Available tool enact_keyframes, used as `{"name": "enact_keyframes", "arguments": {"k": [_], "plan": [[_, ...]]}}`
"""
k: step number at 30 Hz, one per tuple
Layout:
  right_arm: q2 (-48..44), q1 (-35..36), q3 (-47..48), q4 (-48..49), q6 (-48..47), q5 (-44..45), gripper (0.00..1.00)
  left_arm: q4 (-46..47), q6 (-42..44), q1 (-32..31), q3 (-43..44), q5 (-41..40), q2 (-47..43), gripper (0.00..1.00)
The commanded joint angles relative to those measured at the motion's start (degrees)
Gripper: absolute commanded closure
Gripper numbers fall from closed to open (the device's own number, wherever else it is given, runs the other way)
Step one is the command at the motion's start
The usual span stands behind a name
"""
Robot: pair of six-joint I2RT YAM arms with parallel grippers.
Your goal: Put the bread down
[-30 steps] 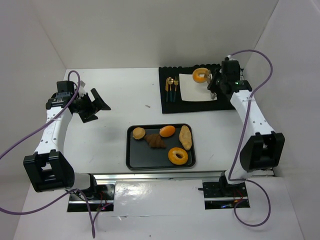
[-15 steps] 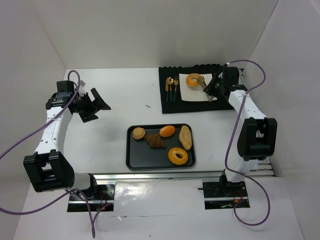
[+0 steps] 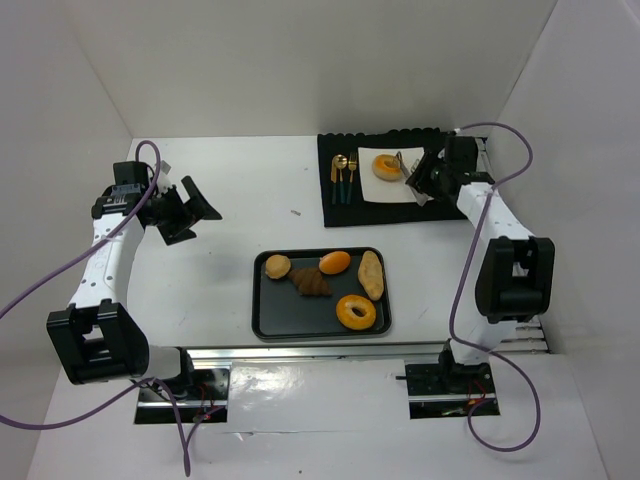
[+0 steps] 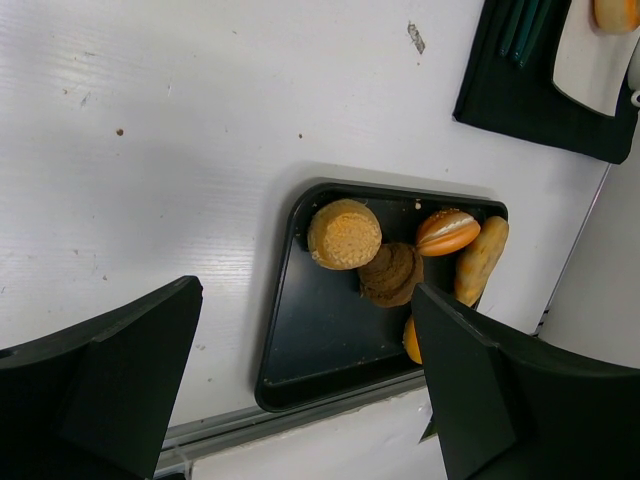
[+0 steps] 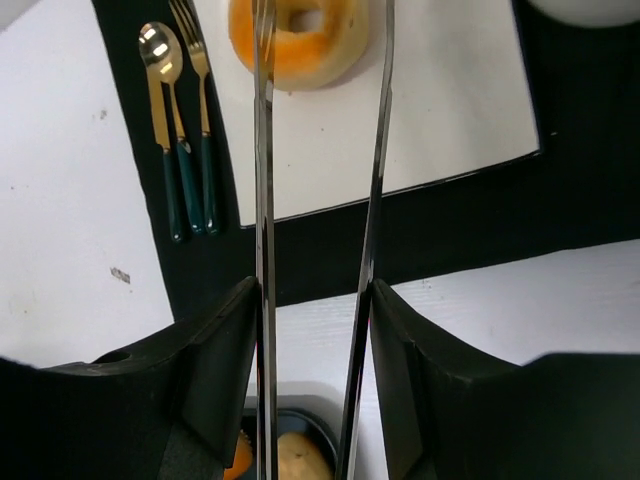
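A glazed ring of bread (image 3: 386,166) (image 5: 300,40) lies flat on the white square plate (image 3: 385,186) (image 5: 450,100) at the back right. My right gripper (image 3: 430,173) (image 5: 313,290) is part open, holding a pair of metal tongs (image 3: 405,162) (image 5: 262,200). The tongs' two arms are spread, with their tips on either side of the bread. My left gripper (image 3: 195,208) (image 4: 305,290) hangs open over the table's left side with nothing between its fingers.
A black tray (image 3: 262,305) (image 4: 300,350) near the front holds several more breads: a round bun (image 3: 278,266), a brown croissant (image 3: 312,284), an orange bun (image 3: 334,262), a long loaf (image 3: 371,273) and another ring (image 3: 356,312). A gold spoon and fork (image 3: 343,176) (image 5: 178,130) lie on the black mat (image 3: 345,210) left of the plate.
The right arm carried the ring of bread leftward and down onto the plate. The tongs' arms have spread apart, and the bread now lies flat.
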Motion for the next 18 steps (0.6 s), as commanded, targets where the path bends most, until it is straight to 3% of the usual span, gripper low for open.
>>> {"name": "enact_keyframes", "arguments": {"k": [1, 5, 8, 12, 18], "plan": [[-9.45, 0.16, 2.63, -0.23, -1.98, 4.57, 0.46, 0.38, 0.63, 0.18, 0.49, 0.67, -1.25, 0.00], [-16.31, 1.30, 0.71, -5.15, -5.66, 6.16, 0.46, 0.91, 0.63, 0.18, 0.49, 0.67, -1.77, 0.00], [-22.64, 3.84, -2.10, -12.52, -10.32, 2.57, 0.47, 0.91, 0.63, 0.18, -0.04, 0.67, -1.77, 0.00], [-31.17, 11.66, -8.78, -23.67, -13.06, -4.02, 0.47, 0.91, 0.10, 0.18, -0.04, 0.67, -1.77, 0.00], [-40.75, 25.62, -16.26, -28.71, -10.52, -10.64, 0.47, 1.43, 0.10, 0.18, -0.65, 0.67, -1.25, 0.00]]}}
